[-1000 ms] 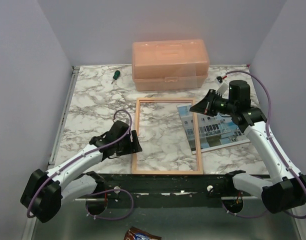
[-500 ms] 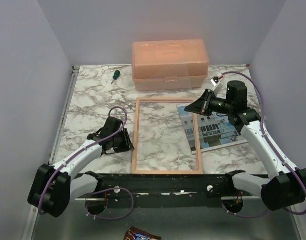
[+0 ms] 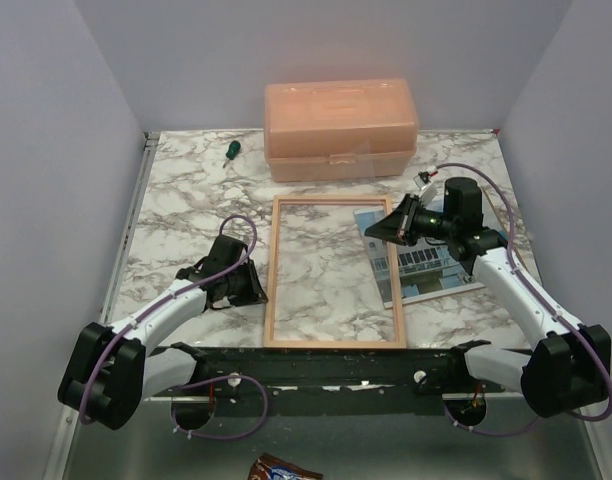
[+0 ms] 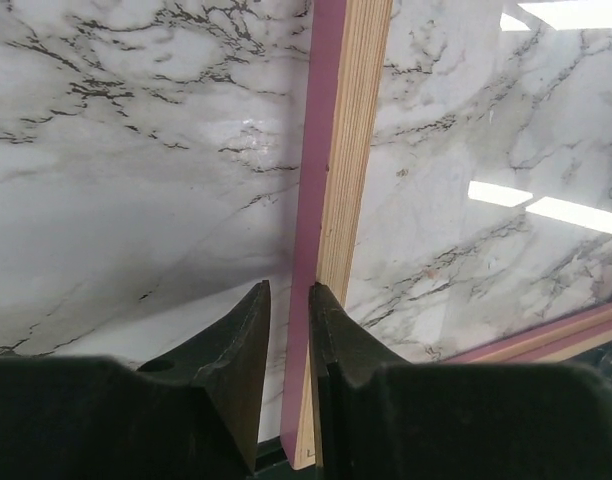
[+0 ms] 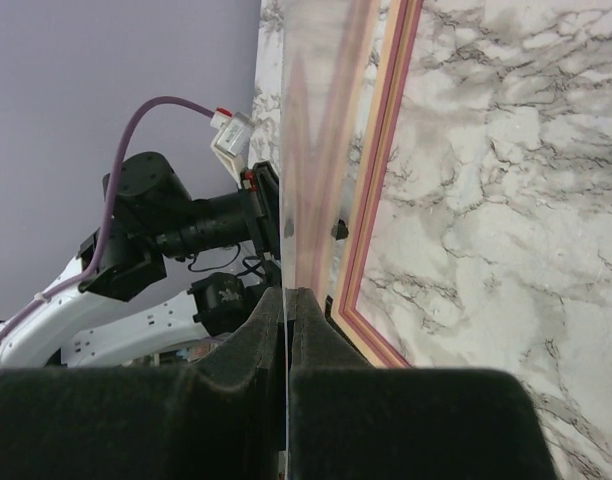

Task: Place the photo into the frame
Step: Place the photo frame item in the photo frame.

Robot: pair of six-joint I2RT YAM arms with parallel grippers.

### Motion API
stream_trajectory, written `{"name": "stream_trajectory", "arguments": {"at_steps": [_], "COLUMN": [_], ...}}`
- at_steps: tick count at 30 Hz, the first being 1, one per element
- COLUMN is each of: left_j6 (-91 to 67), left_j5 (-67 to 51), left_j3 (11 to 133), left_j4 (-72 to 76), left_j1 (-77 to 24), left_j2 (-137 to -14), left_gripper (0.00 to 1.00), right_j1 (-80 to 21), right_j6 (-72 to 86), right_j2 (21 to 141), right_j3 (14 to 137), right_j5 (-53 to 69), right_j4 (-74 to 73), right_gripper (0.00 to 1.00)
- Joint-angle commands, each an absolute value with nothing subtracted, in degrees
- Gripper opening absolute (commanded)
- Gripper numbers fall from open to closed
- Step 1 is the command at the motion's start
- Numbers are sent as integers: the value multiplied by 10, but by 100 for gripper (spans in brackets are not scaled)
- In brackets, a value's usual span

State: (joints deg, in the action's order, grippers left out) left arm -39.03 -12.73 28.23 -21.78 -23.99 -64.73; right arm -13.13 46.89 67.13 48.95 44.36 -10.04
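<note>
Right gripper point(image 3: 378, 228) clenched on clear sheet point(image 5: 301, 150), centre-right. Photo point(image 3: 441, 275) flat below it, left edge under frame point(image 3: 336, 344) right rail. Left gripper point(image 3: 254, 286) jaws nearly together at left rail; grip: cannot tell. Risk: sheet slips, knocks frame.

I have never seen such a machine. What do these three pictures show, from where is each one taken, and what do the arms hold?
These are two robot arms bolted at the near edge of a marble table. One picture looks down on both from above. The other two come from a small camera on each wrist, so the black wedges at the bottom are that arm's own fingers.

On the table lie the frame, the photo partly under its right rail, an orange box and a green screwdriver.

The left gripper is at the outer side of the frame's left rail; whether it already pinches it, I cannot tell. The right gripper is shut on a thin clear sheet, seen edge-on.
</note>
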Motion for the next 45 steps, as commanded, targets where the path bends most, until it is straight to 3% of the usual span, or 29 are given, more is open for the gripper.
{"name": "stream_trajectory", "arguments": {"at_steps": [1, 26, 45], "left_j6": [-377, -366, -366], "left_j5": [-122, -127, -130], "left_j3": [266, 262, 261], "left_j4": [-204, -190, -189], "left_j1": [-237, -237, -237], "left_j2": [-662, -678, -680], "left_gripper": [22, 22, 22], "right_j1": [-130, -136, -136], "right_j6": [498, 497, 461], "right_j2": [664, 594, 618], "right_j3": [461, 403, 370], "right_j5": [468, 438, 406], "right_j4": [-50, -7, -5], "right_gripper": [1, 1, 1]}}
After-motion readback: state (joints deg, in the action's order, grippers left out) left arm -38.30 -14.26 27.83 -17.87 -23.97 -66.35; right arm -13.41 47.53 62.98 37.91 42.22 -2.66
